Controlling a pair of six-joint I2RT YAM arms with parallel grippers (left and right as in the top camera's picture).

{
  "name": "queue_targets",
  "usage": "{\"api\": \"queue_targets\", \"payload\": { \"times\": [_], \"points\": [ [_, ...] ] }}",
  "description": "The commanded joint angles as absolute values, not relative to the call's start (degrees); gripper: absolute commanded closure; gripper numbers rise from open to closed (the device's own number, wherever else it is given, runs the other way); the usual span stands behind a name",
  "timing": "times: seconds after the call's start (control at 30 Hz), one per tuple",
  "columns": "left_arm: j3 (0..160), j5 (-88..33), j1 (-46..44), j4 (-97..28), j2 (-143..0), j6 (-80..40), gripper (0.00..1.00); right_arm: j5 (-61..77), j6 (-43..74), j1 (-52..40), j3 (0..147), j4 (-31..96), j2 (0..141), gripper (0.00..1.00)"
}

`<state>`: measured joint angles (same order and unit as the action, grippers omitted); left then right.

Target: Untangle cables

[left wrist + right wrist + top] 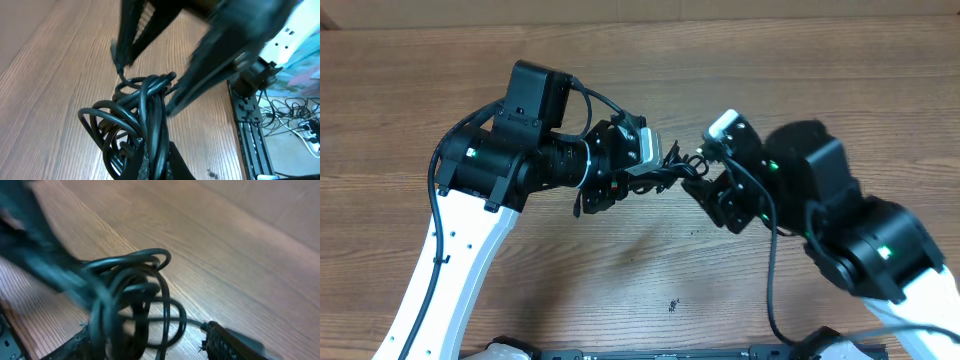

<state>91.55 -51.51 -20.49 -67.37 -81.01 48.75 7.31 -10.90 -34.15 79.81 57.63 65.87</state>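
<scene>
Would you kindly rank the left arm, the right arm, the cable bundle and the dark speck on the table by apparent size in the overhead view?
1-2. left arm and right arm: alike, both cut off by the frame, so unranked.
3. cable bundle, much smaller.
4. speck, smallest.

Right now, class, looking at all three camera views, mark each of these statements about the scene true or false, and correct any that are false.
1. The cables sit between the left jaws and the right jaws. True.
2. The left jaws are wide open. False: they are shut on the cables.
3. The table has a wood-grain surface. True.
4. The cables lie as separate straight strands. False: they are looped together in one tangled bundle.
</scene>
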Motion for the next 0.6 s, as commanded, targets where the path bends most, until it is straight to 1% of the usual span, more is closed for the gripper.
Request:
{"api": "queue_targets", "payload": {
  "times": [0.0, 0.07, 0.1, 0.13, 0.33, 0.4, 0.5, 0.53, 0.57],
  "points": [
    [92.73, -55.53, -20.18, -67.29, -79.40, 52.80, 0.96, 9.15, -11.42, -34.02, 79.85, 57.14, 68.38, 0.42],
    [92.73, -55.46, -20.18, -67.33, -79.40, 52.80, 0.96, 9.13, -11.42, -34.02, 79.85, 57.04, 69.08, 0.52],
    [92.73, -55.11, -20.18, -67.35, -79.40, 52.75, 0.96, 9.10, -11.05, -34.02, 79.85, 56.66, 69.12, 0.59],
    [92.73, -54.92, -20.18, -67.51, -79.40, 52.75, 0.96, 9.13, -10.76, -34.02, 79.85, 55.96, 68.79, 0.68],
    [92.73, -54.89, -20.18, -67.51, -79.40, 52.73, 0.96, 9.37, -10.76, -34.02, 79.85, 54.96, 68.27, 0.89],
    [92.73, -54.87, -20.18, -67.51, -79.40, 52.73, 0.96, 10.92, -10.79, -34.02, 79.85, 54.68, 68.12, 0.95],
    [92.73, -54.87, -20.16, -67.51, -79.40, 52.73, 0.96, 11.70, -10.79, -34.02, 79.85, 54.39, 68.10, 0.96],
    [92.73, -54.59, -20.18, -67.51, -79.40, 52.71, 0.93, 11.68, -10.79, -34.02, 79.85, 54.37, 68.10, 0.96],
    [92.73, -54.13, -20.16, -67.55, -79.40, 52.49, 0.83, 11.68, -10.79, -34.02, 79.85, 54.37, 68.10, 0.96]
  ]
}}
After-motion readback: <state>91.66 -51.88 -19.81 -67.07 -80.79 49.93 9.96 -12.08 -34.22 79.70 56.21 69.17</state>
